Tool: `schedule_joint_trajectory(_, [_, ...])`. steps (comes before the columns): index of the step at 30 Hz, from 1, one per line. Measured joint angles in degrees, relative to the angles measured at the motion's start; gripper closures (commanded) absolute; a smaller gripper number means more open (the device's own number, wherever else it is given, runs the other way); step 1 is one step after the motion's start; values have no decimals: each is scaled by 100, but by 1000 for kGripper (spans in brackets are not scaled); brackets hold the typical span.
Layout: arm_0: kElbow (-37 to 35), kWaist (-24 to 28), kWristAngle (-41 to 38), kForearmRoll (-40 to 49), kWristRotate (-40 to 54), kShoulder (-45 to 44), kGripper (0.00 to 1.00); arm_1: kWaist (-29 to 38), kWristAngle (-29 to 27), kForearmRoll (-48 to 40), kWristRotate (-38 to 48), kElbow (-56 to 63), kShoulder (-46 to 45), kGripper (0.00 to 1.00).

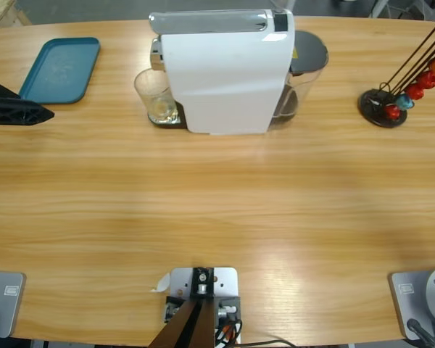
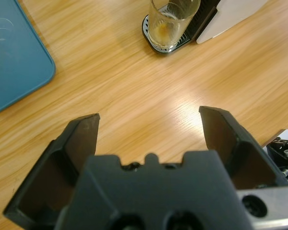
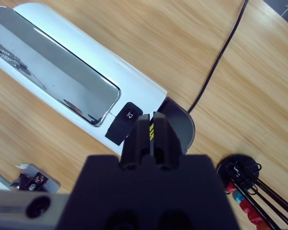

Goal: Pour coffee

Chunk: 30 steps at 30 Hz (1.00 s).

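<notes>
A white coffee machine (image 1: 225,80) with a silver top is sitting on the pale wood-grain bench (image 1: 217,210), beside a teal tray (image 1: 60,69) and red and orange capsules (image 1: 424,80).

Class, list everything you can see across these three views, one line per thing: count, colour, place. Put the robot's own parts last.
Table: one, light wood, under everything.
Coffee machine: one, white with a silver top, at the far middle.
Glass: one, clear, on the machine's drip tray at its left side; a little tan liquid at the bottom.
Tray: one, teal, far left.
Capsule stand: one, black base and thin rods, far right, holding red, orange and blue capsules.
Cable: one, black, behind the machine.
Left end effector: black, jaws open, above bare table short of the glass.
Right end effector: black, jaws shut, over the machine's top.
</notes>
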Motion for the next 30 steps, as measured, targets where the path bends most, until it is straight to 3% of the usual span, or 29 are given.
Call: schedule_joint_trajectory(30, [-6, 0, 0, 0, 0, 77, 92, 390, 0, 211, 47, -95, 166, 1000])
